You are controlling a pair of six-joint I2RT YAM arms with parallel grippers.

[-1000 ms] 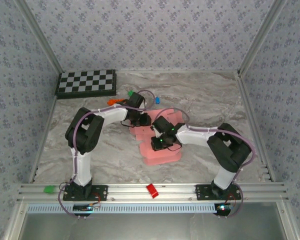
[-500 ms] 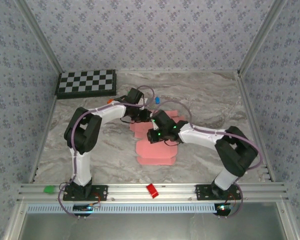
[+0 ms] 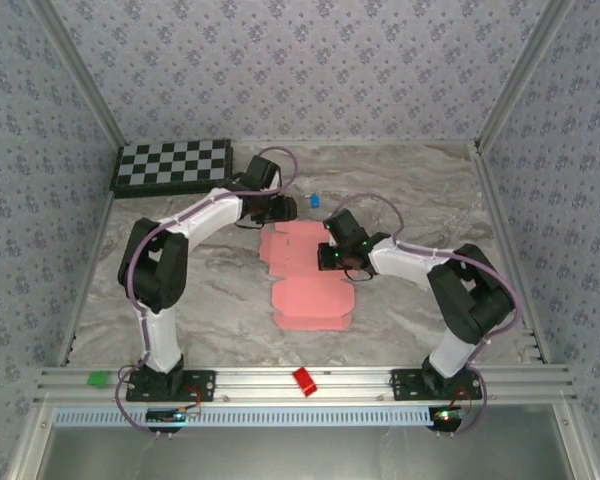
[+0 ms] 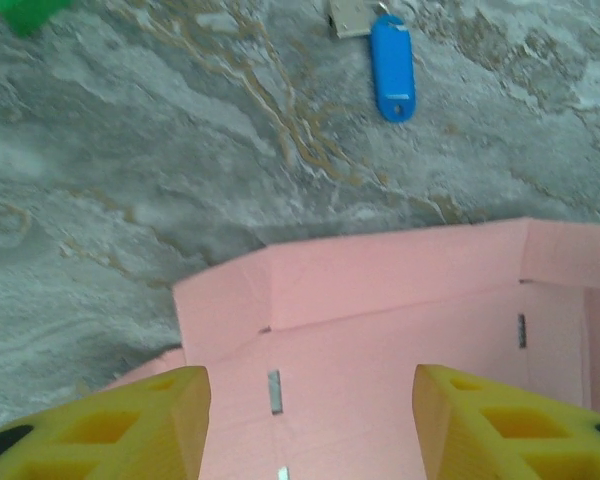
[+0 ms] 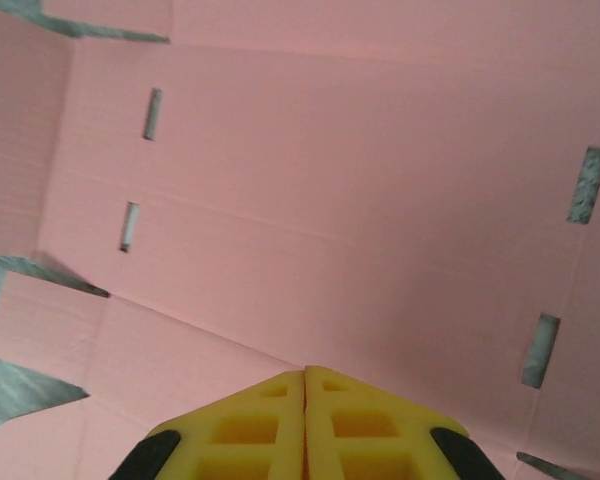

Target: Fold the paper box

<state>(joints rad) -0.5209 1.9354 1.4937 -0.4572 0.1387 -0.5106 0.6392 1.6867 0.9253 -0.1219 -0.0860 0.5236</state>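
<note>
Desk [image 3: 200, 290]: marble, carries everything.
Paper box [image 3: 315, 305]: mid-desk between arms, flat die-cut sheet, creases and slots showing, no wall standing.
Progress, judged: early; nearly all folding and tucking left.
Left fingers [image 4: 150, 425]: spread, empty, over sheet's far edge.
Right fingers [image 5: 270, 425]: pressed together above middle panel; contact unclear.
Blue tag [image 4: 392, 68]: beyond sheet, apart.

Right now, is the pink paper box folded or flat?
Spread out: the salmon-pink card sheet lies open on the grey marbled table, slots showing.
</note>
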